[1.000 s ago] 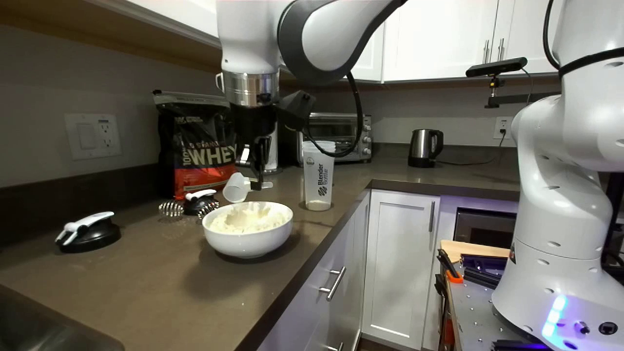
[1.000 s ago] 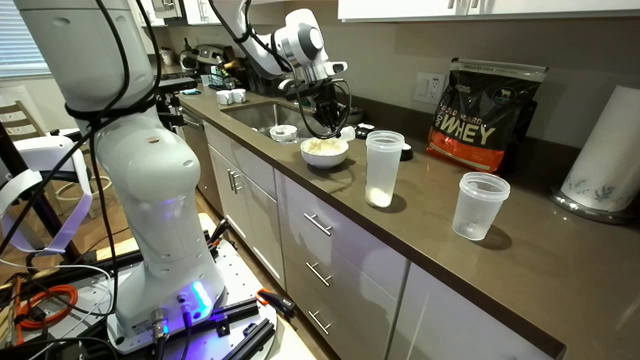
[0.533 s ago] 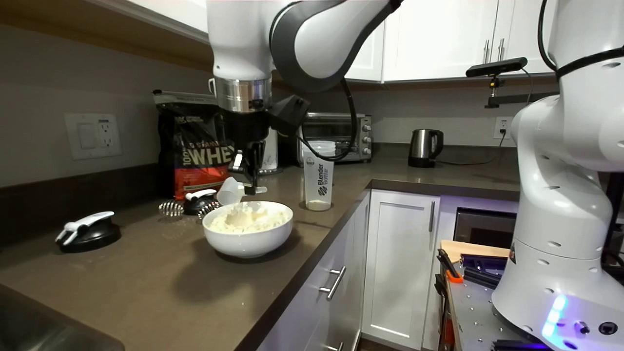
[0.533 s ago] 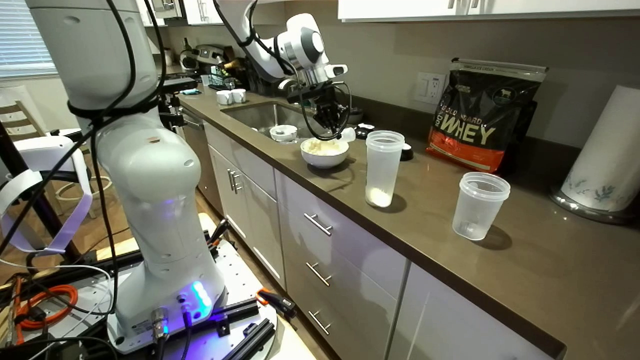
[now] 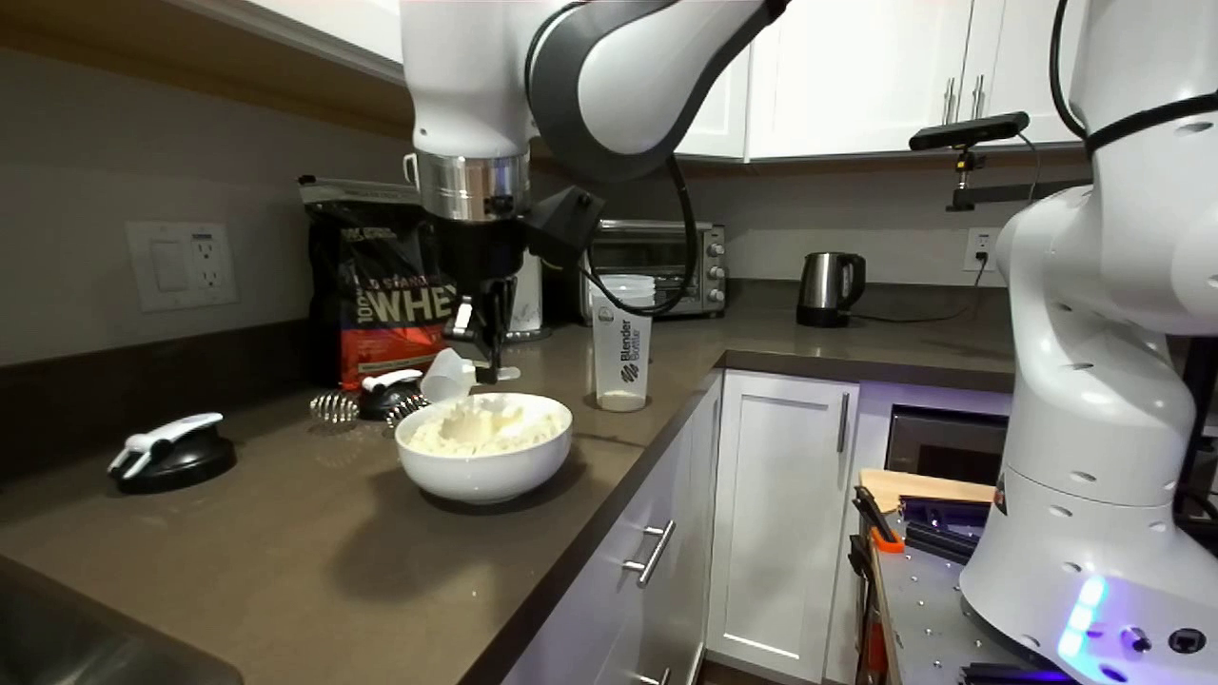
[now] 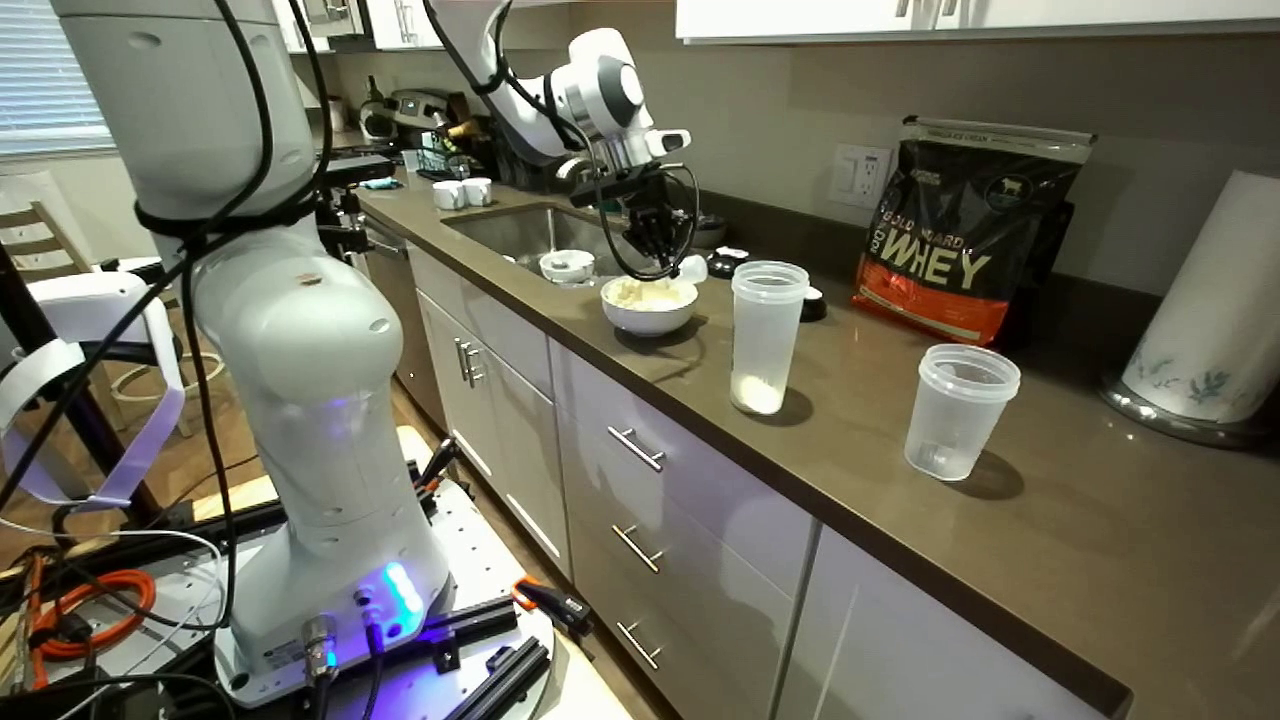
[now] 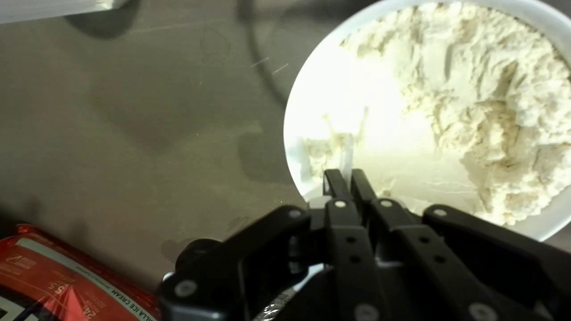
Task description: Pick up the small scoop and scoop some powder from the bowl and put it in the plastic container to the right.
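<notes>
A small scoop of translucent white plastic (image 5: 447, 375) is pinched by its handle between the narrow-set black fingers (image 7: 362, 185), its tilted cup on one side of them and the handle's end jutting out past the other. Both are at the rim of a wide, round white bowl (image 5: 483, 479) heaped with pale cream powder (image 5: 519, 436), though whether the scoop touches the bowl is unclear. Farther from the fingers, on the same brown tabletop (image 5: 238, 580), stand a tall, clear plastic shaker cup (image 5: 614, 357) with powder at its bottom and a black-and-red bag (image 5: 381, 271) lettered "WHEY."
</notes>
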